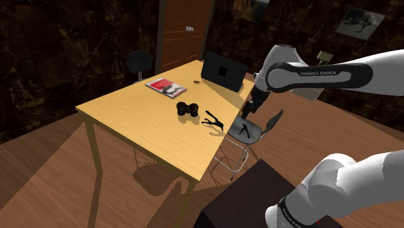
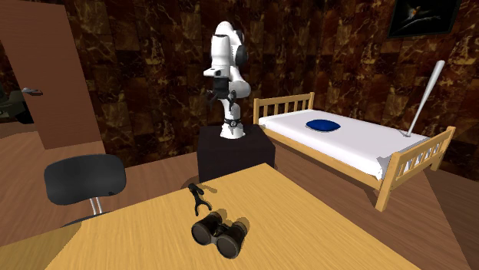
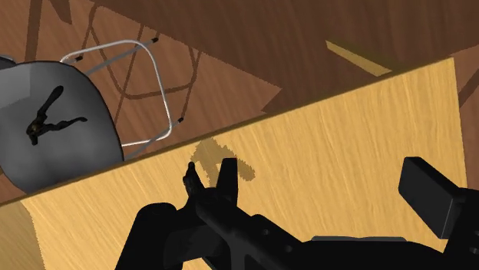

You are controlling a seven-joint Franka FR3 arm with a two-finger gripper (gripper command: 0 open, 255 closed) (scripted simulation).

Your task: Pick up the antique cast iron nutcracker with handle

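Observation:
The black Y-shaped nutcracker (image 1: 213,120) lies on the wooden table (image 1: 129,113) near its right edge, right beside black binoculars (image 1: 188,109). The second exterior view has the nutcracker (image 2: 199,201) just behind the binoculars (image 2: 216,234). My gripper (image 1: 250,111) hangs high above the table's right edge, well apart from the nutcracker, and holds nothing. It looks open: in the wrist view one finger (image 3: 430,201) stands far off the middle. Over the tabletop (image 3: 345,146), black tips (image 3: 190,176) poke out past the hand; I cannot tell what they belong to.
A grey chair (image 1: 256,133) at the table's right edge carries a small black plier-like tool (image 3: 50,115). A red book (image 1: 166,86) and a black laptop (image 1: 223,70) sit at the table's far end. A second chair (image 2: 84,180), a bed (image 2: 345,142) and a door (image 1: 184,32) stand around.

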